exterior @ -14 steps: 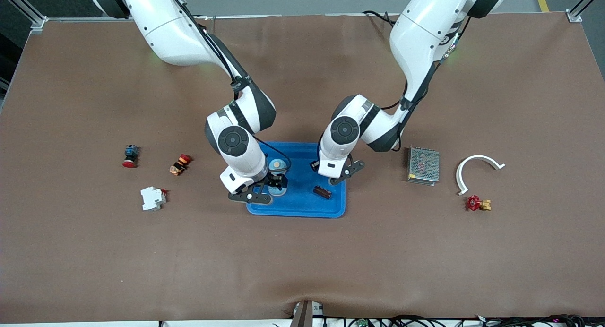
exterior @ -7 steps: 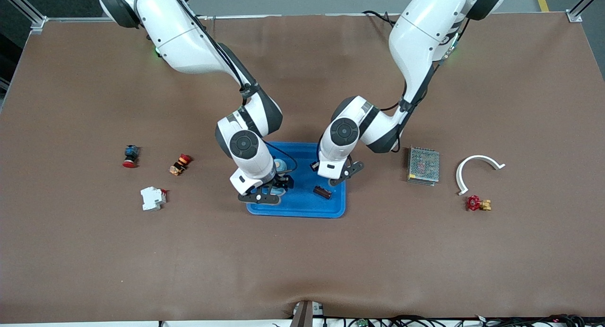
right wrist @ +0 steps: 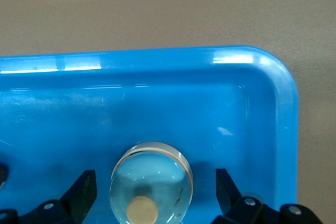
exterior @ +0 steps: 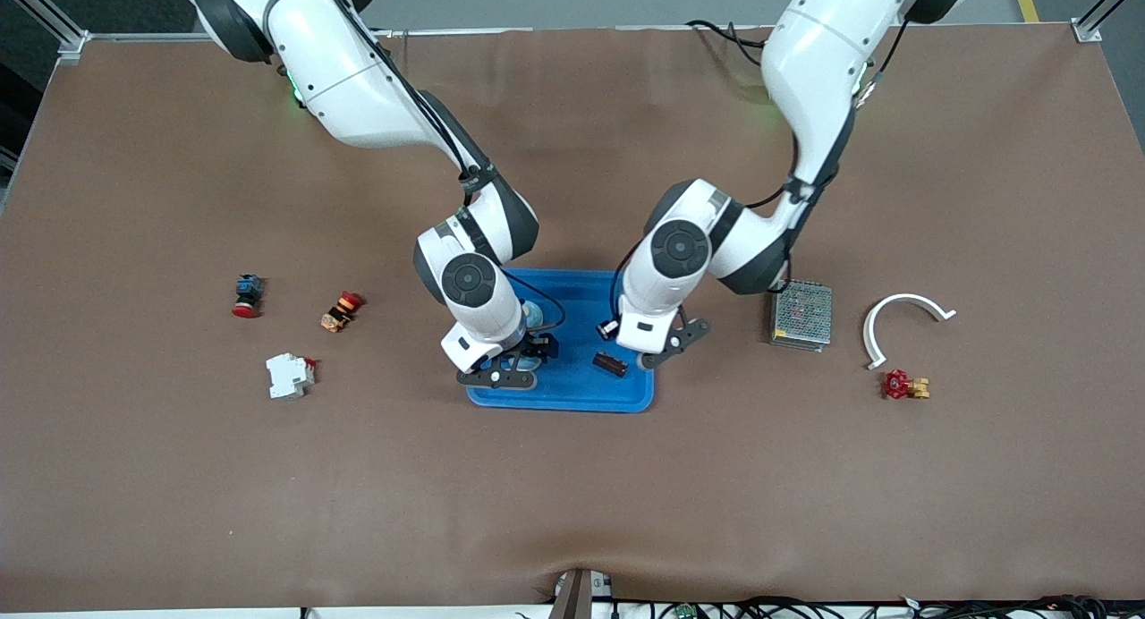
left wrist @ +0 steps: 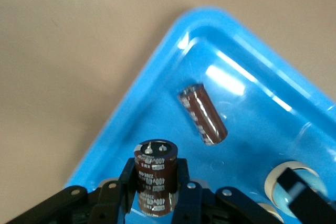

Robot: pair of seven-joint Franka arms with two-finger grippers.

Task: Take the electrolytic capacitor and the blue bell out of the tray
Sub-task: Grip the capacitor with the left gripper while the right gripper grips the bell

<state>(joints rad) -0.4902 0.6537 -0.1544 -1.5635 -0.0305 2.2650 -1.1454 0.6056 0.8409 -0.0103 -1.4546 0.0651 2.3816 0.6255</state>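
Now left gripper [left wrist: 155, 192] clamps the capacitor [left wrist: 156, 174]; right gripper's [right wrist: 155, 190] wide-spread fingers straddle the bell [right wrist: 151, 184].

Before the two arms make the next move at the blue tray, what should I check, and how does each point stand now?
1. Left end effector shut on upright capacitor: ok.
2. That capacitor lifted clear of tray: cannot tell.
3. Second capacitor lying in tray, apart from the held one: ok.
4. Right end effector open, straddling blue bell: ok.
5. Grip on blue bell: not ok, gaps on both sides.
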